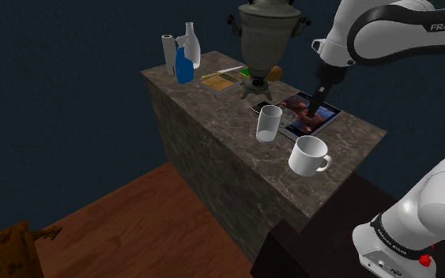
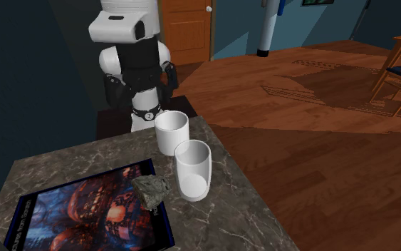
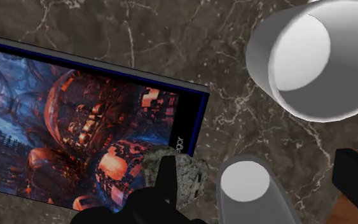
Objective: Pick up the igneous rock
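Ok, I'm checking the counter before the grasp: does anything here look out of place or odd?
Yes: a rough grey rock lies on the book, straddling the cover's edge right beside the glass. A stone on a book looks misplaced. Nothing looks spilled or tipped.

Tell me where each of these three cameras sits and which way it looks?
Shoulder view: beside the stand, looking down along the marble counter; the white arm reaches over the book.
Second exterior view: over the counter's far end, facing the robot's base past mug and glass.
Wrist view: on the hand, looking down at the rock; both black fingers show, apart.
Shared: second exterior and wrist views show the rock on the book's edge beside the glass.
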